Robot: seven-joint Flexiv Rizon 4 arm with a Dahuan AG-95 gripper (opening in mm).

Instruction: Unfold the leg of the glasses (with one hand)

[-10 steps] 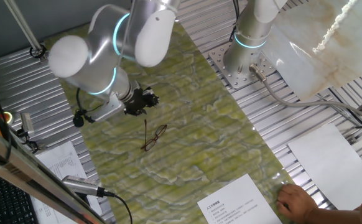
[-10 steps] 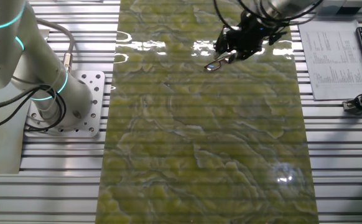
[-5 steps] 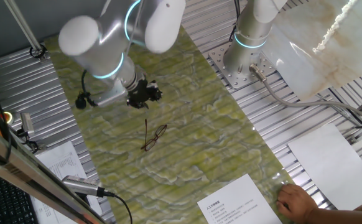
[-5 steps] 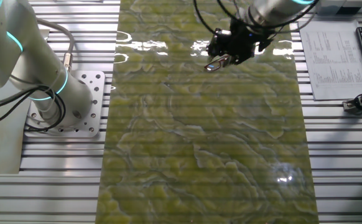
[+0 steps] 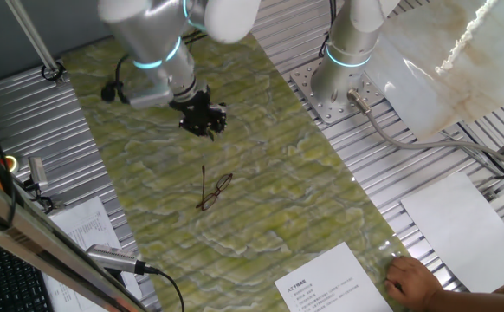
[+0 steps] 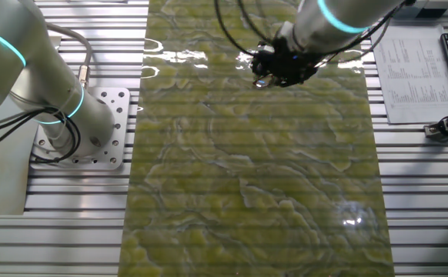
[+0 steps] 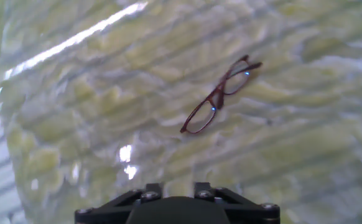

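The glasses lie on the green marbled tabletop. They have a thin reddish-brown frame, and one leg sticks out straight toward the far side. In the hand view the glasses lie ahead of the hand and a little right, well apart from it. The gripper is small and black and hangs above the table beyond the glasses. It holds nothing. In the hand view only the two finger stubs show at the bottom edge, with a gap between them. In the other fixed view the gripper partly covers the glasses.
A second arm's base stands bolted at the table's far right and also shows in the other fixed view. A bare human hand rests beside a printed sheet at the near edge. More papers and cables lie off the mat.
The arm has shifted slightly away from the glasses, and the gripper has moved up and toward the far end of the mat. The glasses have not moved.
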